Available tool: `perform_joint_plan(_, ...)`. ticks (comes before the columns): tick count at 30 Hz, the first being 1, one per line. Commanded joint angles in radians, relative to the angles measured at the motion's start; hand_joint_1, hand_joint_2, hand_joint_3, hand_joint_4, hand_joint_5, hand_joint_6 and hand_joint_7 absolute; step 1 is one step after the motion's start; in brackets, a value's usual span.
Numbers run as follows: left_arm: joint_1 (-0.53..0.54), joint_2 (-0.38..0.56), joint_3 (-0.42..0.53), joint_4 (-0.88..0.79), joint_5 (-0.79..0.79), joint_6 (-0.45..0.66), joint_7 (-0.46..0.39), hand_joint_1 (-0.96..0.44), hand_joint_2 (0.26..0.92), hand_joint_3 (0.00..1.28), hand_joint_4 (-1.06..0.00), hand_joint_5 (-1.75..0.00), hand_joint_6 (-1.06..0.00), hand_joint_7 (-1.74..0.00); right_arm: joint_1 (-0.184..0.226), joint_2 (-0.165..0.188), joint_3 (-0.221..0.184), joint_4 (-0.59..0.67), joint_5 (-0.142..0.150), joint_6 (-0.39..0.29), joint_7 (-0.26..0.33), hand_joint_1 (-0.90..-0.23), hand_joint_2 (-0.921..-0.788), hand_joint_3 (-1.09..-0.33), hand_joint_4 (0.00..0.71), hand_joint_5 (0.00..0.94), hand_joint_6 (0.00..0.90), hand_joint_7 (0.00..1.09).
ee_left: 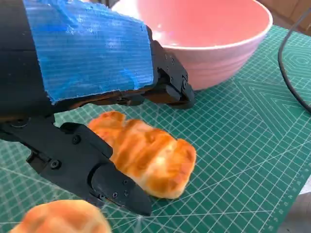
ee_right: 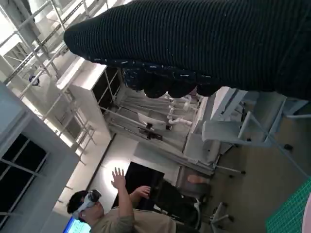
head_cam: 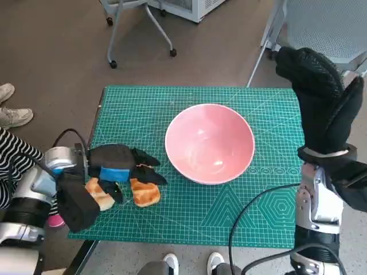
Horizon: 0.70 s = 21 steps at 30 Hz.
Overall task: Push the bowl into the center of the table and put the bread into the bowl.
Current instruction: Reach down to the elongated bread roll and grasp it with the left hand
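Observation:
A pink bowl [head_cam: 209, 143] [ee_left: 209, 43] stands empty near the middle of the green mat [head_cam: 143, 109]. Two golden pieces of bread lie at the mat's front left. My left hand [head_cam: 114, 169] [ee_left: 87, 53] hovers low over them. Its fingers [ee_left: 170, 82] reach past the far side of one bread [head_cam: 145, 193] [ee_left: 150, 158], with a gap showing, and its thumb sits at that bread's near side. The other bread [head_cam: 100, 196] [ee_left: 63, 218] lies on the thumb's outer side. My gloved right hand [head_cam: 321, 97] [ee_right: 204, 43] is raised high over the table's right edge and holds nothing.
A black cable [head_cam: 252, 212] runs over the mat's front right. A person's striped sleeve [head_cam: 14, 157] and shoes [head_cam: 11, 109] are at the left, and chair legs [head_cam: 137, 28] stand behind the table. A person with a raised hand [ee_right: 112, 208] shows in the right wrist view.

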Motion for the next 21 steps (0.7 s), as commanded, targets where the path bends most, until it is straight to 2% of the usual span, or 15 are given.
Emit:
perform_joint_plan(1,-0.017,-0.013,-0.027,0.019,0.038,-0.006,0.022,-0.27,0.747,0.01,-0.48,-0.02,-0.50,-0.11,0.026,-0.004,0.002,0.004,-0.017,0.007,-0.008,-0.682,-0.921,-0.663,0.173,0.000,0.045,0.55)
perform_joint_plan(8,-0.026,-0.024,-0.052,0.053,0.084,0.010,0.045,-0.26,0.771,0.02,-0.50,-0.02,-0.53,-0.11,0.033,-0.003,0.001,-0.004,-0.015,0.009,-0.010,-0.681,-0.921,-0.664,0.172,0.000,0.044,0.56)
perform_joint_plan(14,-0.024,-0.035,-0.065,0.084,0.090,0.034,0.054,-0.16,0.799,0.02,-0.55,-0.03,-0.56,-0.12,0.039,-0.002,-0.002,-0.009,-0.007,0.013,-0.009,-0.679,-0.921,-0.665,0.172,0.000,0.042,0.56)
perform_joint_plan(21,-0.026,-0.042,-0.080,0.109,0.123,0.050,0.088,-0.04,0.888,0.06,-0.67,-0.07,-0.65,-0.17,0.043,-0.001,-0.002,-0.016,-0.005,0.015,-0.012,-0.679,-0.921,-0.666,0.171,0.000,0.040,0.56)
